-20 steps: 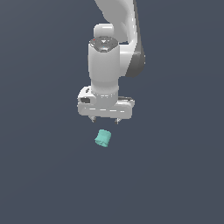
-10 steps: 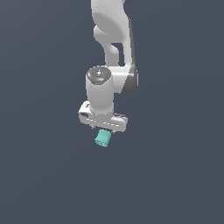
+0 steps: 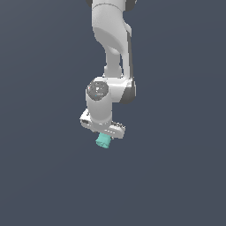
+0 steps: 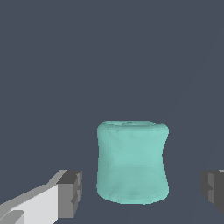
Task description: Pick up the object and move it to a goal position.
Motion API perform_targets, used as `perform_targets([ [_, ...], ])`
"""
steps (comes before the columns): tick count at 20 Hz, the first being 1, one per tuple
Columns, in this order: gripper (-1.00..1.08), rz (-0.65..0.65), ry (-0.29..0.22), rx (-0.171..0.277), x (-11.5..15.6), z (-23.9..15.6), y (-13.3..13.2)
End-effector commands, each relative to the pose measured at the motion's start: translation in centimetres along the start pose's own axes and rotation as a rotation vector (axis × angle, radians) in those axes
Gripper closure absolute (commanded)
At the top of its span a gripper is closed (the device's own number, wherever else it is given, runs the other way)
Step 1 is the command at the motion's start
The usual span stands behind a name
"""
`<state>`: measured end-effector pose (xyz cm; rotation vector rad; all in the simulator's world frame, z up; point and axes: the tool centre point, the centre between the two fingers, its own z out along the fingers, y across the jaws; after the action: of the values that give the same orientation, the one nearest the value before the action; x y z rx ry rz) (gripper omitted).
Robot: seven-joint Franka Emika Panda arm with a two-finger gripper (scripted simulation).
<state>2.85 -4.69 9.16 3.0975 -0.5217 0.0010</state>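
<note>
Lowered since the earlier frame, the end effector [image 4: 140, 190] is spread wide around the object [image 4: 132, 162]; fingers should be closed evenly, centred.

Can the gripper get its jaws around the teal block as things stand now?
Probably yes: in the wrist view the teal block sits between the open jaws of the gripper, gaps on both sides, nothing else in the way.

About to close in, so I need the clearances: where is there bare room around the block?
Bare grey surface lies all round the small matte teal ridged block. The only crowded spot is at the block, between the white pincer's open dark pads, a gap showing on each side.
</note>
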Motion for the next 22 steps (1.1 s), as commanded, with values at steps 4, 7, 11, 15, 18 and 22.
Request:
perform_targets([
  [4,-0.92,0.000,0.000,0.000,0.0,0.4,0.0],
  [7,-0.92,0.001,0.000,0.000,0.0,1.5,0.0],
  [11,-0.92,0.003,0.000,0.000,-0.1,3.7,0.0],
  [15,-0.92,0.004,-0.001,0.000,-0.1,5.0,0.0],
  [18,-0.92,0.004,-0.001,0.000,0.0,5.1,0.0],
  [22,1.08,0.004,-0.001,0.000,0.0,5.1,0.0],
])
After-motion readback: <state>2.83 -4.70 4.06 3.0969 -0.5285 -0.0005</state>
